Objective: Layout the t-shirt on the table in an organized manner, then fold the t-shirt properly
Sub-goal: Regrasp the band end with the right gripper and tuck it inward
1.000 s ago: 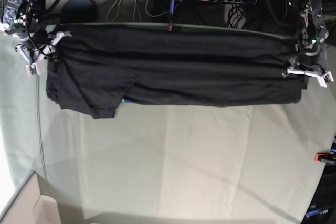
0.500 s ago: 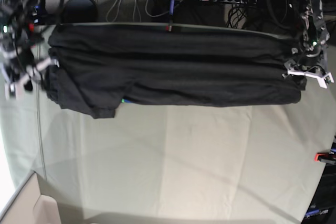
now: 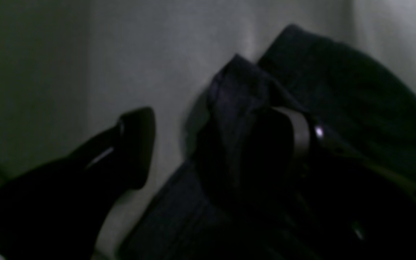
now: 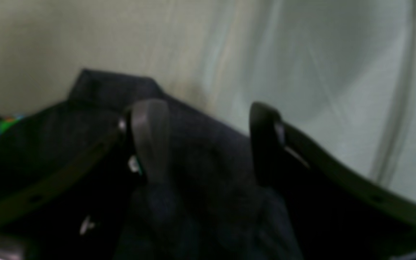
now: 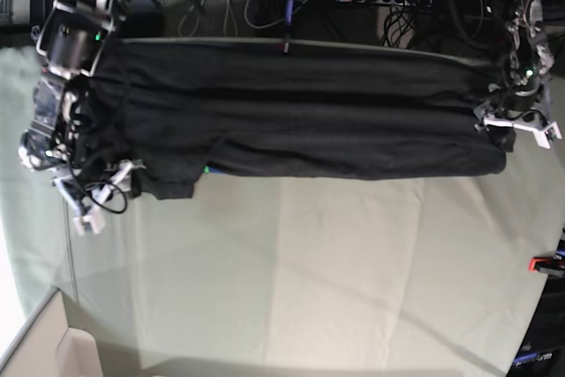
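Lying along the far edge of the table [image 5: 291, 280], the shirt [image 5: 300, 116] is forming a long dark band of lengthwise folds, with one sleeve [image 5: 168, 184] poking out toward the near side at the base view's left. The right gripper [image 5: 93, 205] is hovering at that sleeve end; in its wrist view the jaws are standing apart, one finger [image 4: 150, 137] over the dark cloth and the other [image 4: 265, 141] at the cloth's edge over bare table, clamping nothing. The left gripper [image 5: 519, 123] is sitting at the opposite end of the band; its wrist view is showing the jaws apart too, one finger [image 3: 135, 144] clear of the cloth and the other [image 3: 298, 141] against a raised corner of fabric, though whether it is touching is too dim to tell.

Judging from this, the step in hand is re-gripping both ends for the next fold. Doing it well is calling for:
- taking every layer at each end, not only the top one;
- pinching at matching points, so the band is staying straight;
- tucking the stray sleeve in line first;
- lifting both ends together, keeping light tension against sagging in the middle.
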You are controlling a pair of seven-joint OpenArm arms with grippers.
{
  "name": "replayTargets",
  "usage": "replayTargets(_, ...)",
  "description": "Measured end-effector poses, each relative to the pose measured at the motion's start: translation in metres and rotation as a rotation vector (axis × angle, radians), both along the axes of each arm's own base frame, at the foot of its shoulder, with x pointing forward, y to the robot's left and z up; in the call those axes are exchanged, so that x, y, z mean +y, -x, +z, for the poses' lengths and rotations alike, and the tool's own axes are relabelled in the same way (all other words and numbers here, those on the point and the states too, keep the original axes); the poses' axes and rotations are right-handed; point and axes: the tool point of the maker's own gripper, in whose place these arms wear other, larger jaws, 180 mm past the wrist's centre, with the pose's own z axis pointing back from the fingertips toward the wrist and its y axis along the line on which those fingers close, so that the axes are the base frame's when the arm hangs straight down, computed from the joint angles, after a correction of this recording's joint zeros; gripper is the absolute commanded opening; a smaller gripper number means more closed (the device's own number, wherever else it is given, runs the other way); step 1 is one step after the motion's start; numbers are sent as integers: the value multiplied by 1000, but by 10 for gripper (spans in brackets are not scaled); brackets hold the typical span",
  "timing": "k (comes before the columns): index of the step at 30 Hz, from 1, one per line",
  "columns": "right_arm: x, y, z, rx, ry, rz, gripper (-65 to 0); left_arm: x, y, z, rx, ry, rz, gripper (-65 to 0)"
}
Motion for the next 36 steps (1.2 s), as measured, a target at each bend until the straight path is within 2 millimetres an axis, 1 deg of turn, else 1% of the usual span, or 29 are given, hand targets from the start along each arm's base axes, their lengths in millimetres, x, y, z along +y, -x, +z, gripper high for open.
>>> replayTargets(4, 6, -8, -5, -37, -43, -8, -291, 0, 0, 0, 2, 2, 1, -198)
replayTargets(5, 7, -7, -7, -41, -53, -10, -292, 0, 0, 0, 2, 2, 1, -199)
replayTargets(7, 10, 2, -19, -12, -67, -13, -300, 0, 0, 0, 2, 2, 1, -199)
replayTargets(8, 11, 2, -19, -31, -79, -19, -315, 0, 0, 0, 2, 2, 1, -199)
replayTargets(15, 11, 14, -27, -27, -94, -28, -474, 0, -1, 1, -3, 0, 1, -199)
replayTargets(16, 11, 15, -27, -32, -96, -30, -519, 0, -1, 0, -2, 0, 2, -199)
replayTargets(18, 10, 17, -28, -24, -94, -29, -636, 0, 0, -1, 0, 0, 3, -199)
replayTargets(19, 10, 17, -28, -22, -91, -28, -650, 0, 0, -1, -1, 0, 3, -199)
replayTargets(21, 9, 17, -27, -22, -90, -29, -650, 0, 0, -1, -1, 0, 3, -199)
replayTargets(24, 3, 20, -20, -5, -31, -9, -650, 0, 0, -1, 0, 0, 3, -199)
replayTargets(28, -6, 24, 10, -96, 52, 2, -650, 1, 0, 0, -2, 0, 4, -199)
replayTargets(29, -5, 27, 17, -113, 67, -1, -650, 1, 0, -1, -1, 0, 4, -199)
replayTargets(32, 13, 33, 40, -188, 82, 22, -650, -1, 1, -2, 2, 5, 4, -197)
replayTargets(34, 18, 43, 54, -226, 103, 29, -650, 0, 1, -2, 5, 4, 3, -197)
replayTargets(36, 20, 56, 56, -223, 119, 30, -650, 0, 1, -1, 3, 2, 4, -196)
